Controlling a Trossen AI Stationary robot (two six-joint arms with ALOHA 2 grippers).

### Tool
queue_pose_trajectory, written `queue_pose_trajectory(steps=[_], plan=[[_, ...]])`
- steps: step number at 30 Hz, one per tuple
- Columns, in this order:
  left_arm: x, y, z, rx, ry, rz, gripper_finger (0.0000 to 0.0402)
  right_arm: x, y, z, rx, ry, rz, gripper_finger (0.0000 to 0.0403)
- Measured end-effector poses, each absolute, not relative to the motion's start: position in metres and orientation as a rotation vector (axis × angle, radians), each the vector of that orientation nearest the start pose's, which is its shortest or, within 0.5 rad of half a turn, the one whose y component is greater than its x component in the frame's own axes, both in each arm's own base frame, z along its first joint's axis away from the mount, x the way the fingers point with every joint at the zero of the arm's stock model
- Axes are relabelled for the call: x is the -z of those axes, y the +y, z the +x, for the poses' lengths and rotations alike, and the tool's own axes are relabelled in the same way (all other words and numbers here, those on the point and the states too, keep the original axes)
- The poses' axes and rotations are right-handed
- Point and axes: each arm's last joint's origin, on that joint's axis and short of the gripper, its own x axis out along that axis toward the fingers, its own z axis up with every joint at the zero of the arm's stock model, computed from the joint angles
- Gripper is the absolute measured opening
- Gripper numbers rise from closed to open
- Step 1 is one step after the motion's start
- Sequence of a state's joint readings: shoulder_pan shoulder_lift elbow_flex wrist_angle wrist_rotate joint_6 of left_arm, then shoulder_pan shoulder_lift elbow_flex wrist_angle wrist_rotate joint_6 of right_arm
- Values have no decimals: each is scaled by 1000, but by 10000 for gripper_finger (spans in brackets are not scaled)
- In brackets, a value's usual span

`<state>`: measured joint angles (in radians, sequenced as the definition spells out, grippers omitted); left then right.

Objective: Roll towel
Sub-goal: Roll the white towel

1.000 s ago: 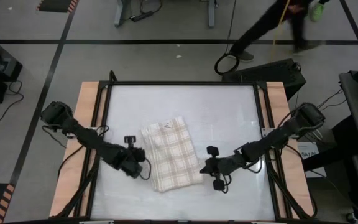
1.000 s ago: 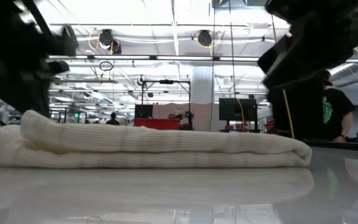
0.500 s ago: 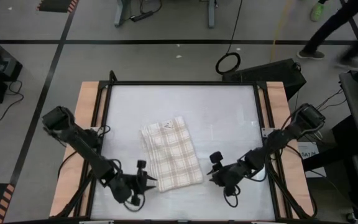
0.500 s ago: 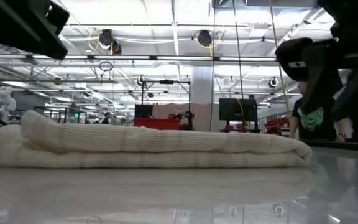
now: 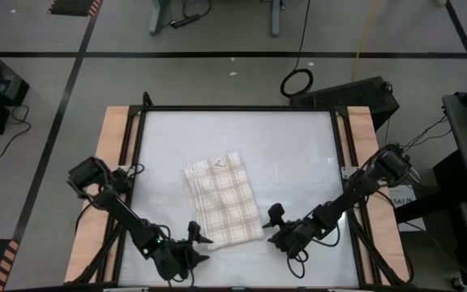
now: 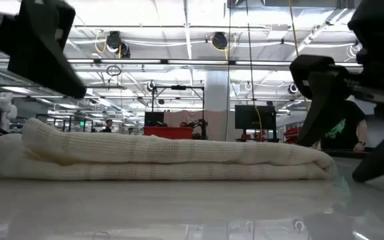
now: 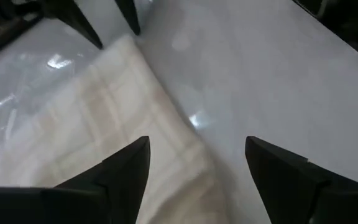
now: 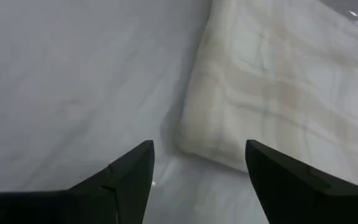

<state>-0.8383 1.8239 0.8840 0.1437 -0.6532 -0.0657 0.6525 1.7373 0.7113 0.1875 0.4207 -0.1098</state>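
Your left gripper (image 5: pixel 194 241) sits low at the near left corner of the folded cream-white towel with the beige-brown plaid check (image 5: pixel 223 199), its two dark fingers spread wide and holding nothing. In the left wrist view one finger (image 7: pixel 126 168) hangs over the cloth's corner and the other over bare table, so the towel's near edge runs between them; whether either tip touches the fabric you cannot tell from these views. Your right gripper (image 5: pixel 272 229) is at the opposite near corner, just beside the towel's right edge, fingers likewise wide apart and empty. In the right wrist view the rounded corner of the towel (image 8: pixel 272 87) lies ahead between the two dark fingers (image 8: pixel 129 171), with a strip of bare surface before it.

You have open room on all sides — the glossy white tabletop (image 5: pixel 298 146) is bare to the left, to the right and beyond the far end of the cloth, bounded by a black frame with pale wooden side strips (image 5: pixel 112 138). Only a narrow band of table remains between the towel's near edge and the near frame, and that is where both grippers crowd in.

The towel lies flat in the middle of the table, folded into a thick rectangle. Its long axis runs from the far side to the near side, tilted slightly so the near end swings right. A small tag (image 5: pixel 216 163) shows at the far end. In the low view the cloth (image 6: pixel 159 157) reads as stacked layers, its left end humped a little higher.
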Motion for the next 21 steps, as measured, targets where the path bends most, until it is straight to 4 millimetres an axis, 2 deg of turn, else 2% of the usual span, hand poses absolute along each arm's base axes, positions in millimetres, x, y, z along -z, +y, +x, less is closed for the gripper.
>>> queue_pose_trajectory(steps=[4,12,16,21], plan=[[-122,-242,240,169,652,470,269,-110,178,253,-255,690,-527,236],[-116,-232,240,141,730,481,264,-111,179,255,-257,668,-503,211],[-115,-224,246,132,745,487,232,-111,176,257,-250,675,-470,196],[-114,-217,251,137,775,483,161,-111,175,258,-252,683,-429,161]])
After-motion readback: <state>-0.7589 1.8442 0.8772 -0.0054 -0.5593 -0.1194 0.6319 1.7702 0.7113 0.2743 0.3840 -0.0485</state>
